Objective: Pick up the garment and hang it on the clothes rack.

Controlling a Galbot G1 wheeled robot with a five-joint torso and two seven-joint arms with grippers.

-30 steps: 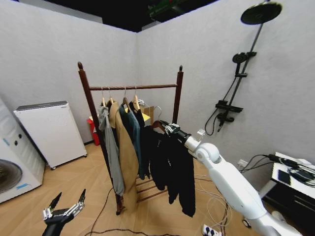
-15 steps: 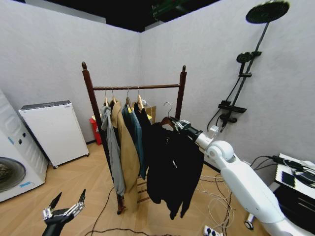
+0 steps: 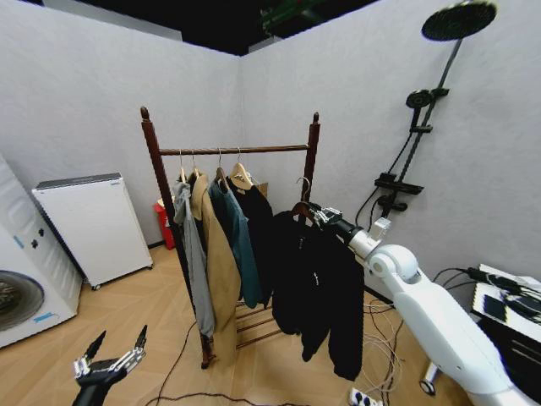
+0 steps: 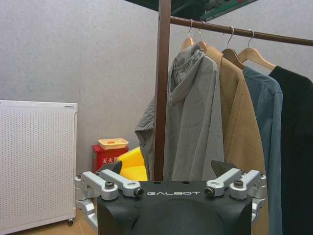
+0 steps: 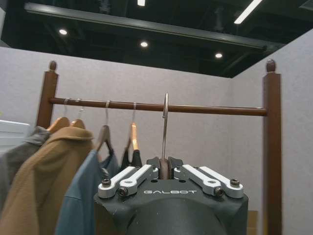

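**Right hand holds black jacket by its hanger, short of the rack bar**

Right hand (image 3: 319, 215): arm stretched forward and up, fingers (image 5: 131, 177) clamped on the wooden hanger (image 3: 302, 210) at the neck. Metal hook (image 5: 165, 122) stands upright between them in the right wrist view, its tip level with the top bar but not over it.

The garment (image 3: 317, 283) hangs full length from that hanger, black, sleeves loose, in the air in front of the right-hand post of the clothes rack (image 3: 314, 152) and just beside the clothes already on it. Whether its fabric touches the nearest hung piece cannot be told.

On the top bar (image 5: 195, 108) (all bunched toward the left post): a grey hoodie (image 3: 190, 254), a tan coat (image 3: 217, 271), a teal-blue jacket (image 3: 241, 245) and a dark piece (image 3: 258, 228), each on its own hanger. The bar's right stretch is bare. Rack stands on the wooden floor (image 3: 127, 313) in the room's corner.

Left hand (image 3: 108, 365): low but well above the floor, well apart from the rack, fingers (image 4: 110, 182) spread wide and holding nothing. Its wrist view looks up at the left post and the hoodie.

Nearby: a white cabinet (image 3: 91, 224) by the left wall, a shower rail (image 3: 423, 118) on the right wall.
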